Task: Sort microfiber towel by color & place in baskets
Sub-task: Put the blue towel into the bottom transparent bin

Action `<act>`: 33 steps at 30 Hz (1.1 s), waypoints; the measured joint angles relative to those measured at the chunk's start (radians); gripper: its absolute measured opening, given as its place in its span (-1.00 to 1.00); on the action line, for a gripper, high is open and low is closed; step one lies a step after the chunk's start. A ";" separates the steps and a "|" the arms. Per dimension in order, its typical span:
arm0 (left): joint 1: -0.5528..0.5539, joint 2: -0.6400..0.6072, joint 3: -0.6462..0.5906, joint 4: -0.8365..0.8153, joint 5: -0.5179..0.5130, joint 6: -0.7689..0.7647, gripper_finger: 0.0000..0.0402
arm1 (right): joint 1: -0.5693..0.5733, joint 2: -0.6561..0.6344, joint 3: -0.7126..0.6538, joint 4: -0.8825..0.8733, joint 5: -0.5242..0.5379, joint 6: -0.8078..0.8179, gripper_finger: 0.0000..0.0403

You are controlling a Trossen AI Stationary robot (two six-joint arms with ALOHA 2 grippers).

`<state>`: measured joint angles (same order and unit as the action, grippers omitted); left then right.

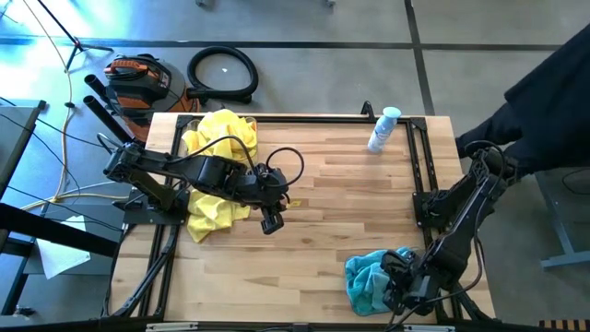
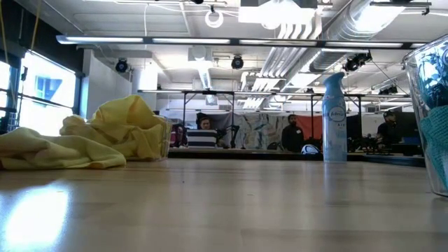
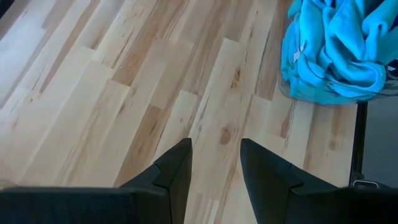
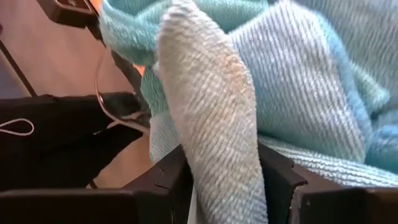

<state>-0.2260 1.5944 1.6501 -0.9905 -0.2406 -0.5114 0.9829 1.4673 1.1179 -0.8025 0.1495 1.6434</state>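
1. In the high view, your left gripper (image 1: 271, 222) sits left of centre over the bare wooden table (image 1: 350, 194), just off the lower right edge of the yellow towels (image 1: 218, 166).
2. The left wrist view shows its two dark fingers (image 3: 177, 171) standing apart with nothing between them, only planks below.
3. Your right gripper (image 1: 403, 277) is at the lower right of the high view, pressed into the teal towels (image 1: 373, 281).
4. In the right wrist view, a fold of teal towel (image 4: 211, 124) runs up between the right fingers (image 4: 171, 180), which are clamped on it from both sides.
5. The yellow towels lie heaped at the upper left of the table; the pile spills toward the left edge. In the low view they form a mound at the left (image 2: 105, 136).
6. The teal towels sit bunched at the lower right corner, in a clear basket whose wall (image 2: 423, 105) shows at the right edge of the low view.
7. You cannot tell from these views whether a basket lies under the yellow heap.
8. A spray bottle (image 1: 383, 129) lies near the upper right of the table, well apart from both piles.
9. People (image 2: 290, 133) show in the room behind the table in the low view.
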 joint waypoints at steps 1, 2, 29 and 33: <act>0.000 0.000 0.000 0.000 -0.003 0.000 -0.37 | 0.000 0.000 0.000 0.000 0.015 -0.003 -0.33; 0.000 0.000 0.000 0.000 -0.004 0.000 -0.37 | 0.000 0.000 0.000 0.000 0.029 -0.003 -0.33; 0.000 0.021 0.001 -0.018 -0.005 0.017 -0.37 | 0.006 -0.016 0.168 -0.296 0.050 0.073 -0.01; 0.000 0.021 0.001 -0.027 -0.005 0.017 -0.37 | 0.006 -0.016 0.266 -0.404 0.083 0.074 -0.01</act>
<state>-0.2260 1.6150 1.6508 -1.0171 -0.2455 -0.4942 0.9894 1.4509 1.3841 -1.2063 0.2321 1.7170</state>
